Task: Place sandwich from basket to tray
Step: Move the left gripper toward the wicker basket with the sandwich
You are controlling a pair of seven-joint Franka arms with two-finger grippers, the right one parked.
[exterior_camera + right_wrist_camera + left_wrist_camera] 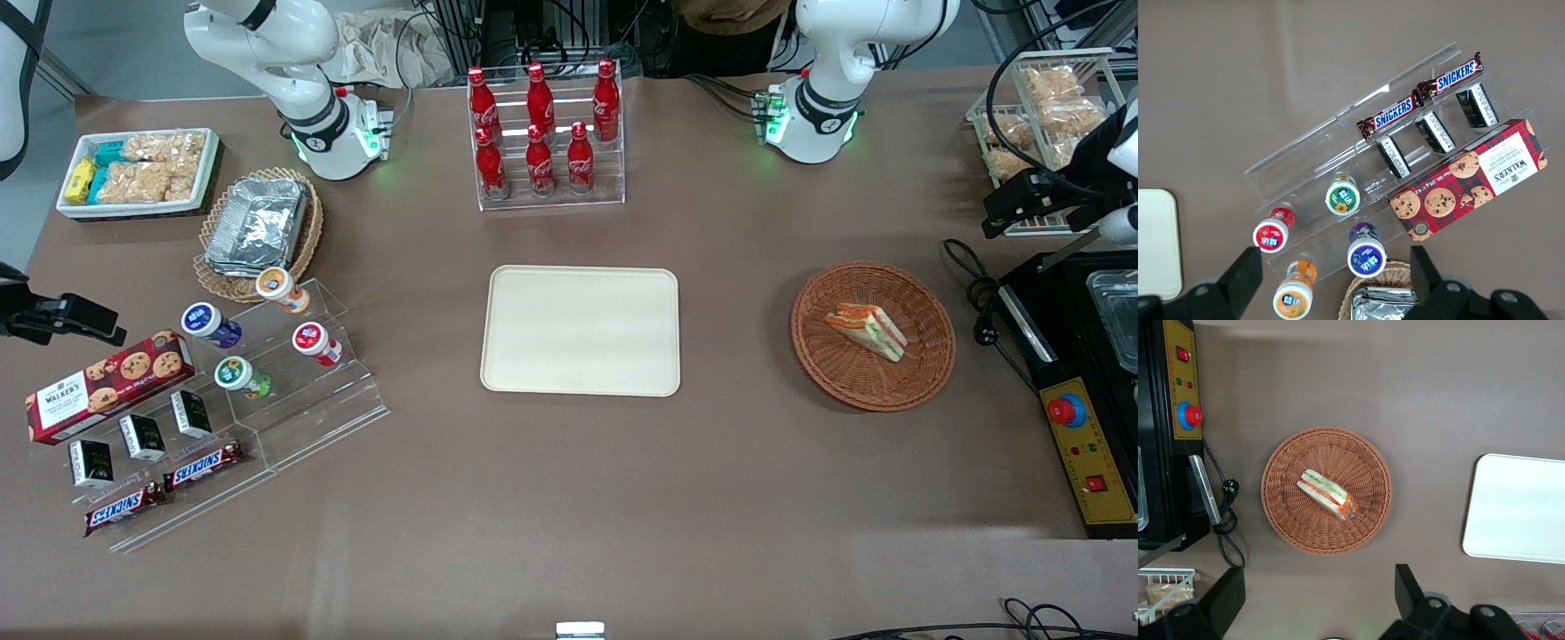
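Observation:
The sandwich [867, 331] [1328, 495], a white-bread wedge with orange-red and green layers, lies on its side in the round reddish-brown wicker basket [933, 364] [1285, 513]. The cream tray [580, 331] [1518, 513] sits bare at the table's middle, a basket's width from the basket toward the parked arm's end. My gripper [1003, 212] [1317, 595] hangs high above the table toward the working arm's end, farther from the front camera than the basket and clear of it. It is open, both black fingers [1408, 590] spread wide with only table between them.
A black machine with a red button [1067, 411] and its coiled cable [978, 293] stand beside the basket at the table's end. A wire rack of snack bags [1040, 107] is near my gripper. A cola bottle rack [544, 133] stands farther back than the tray.

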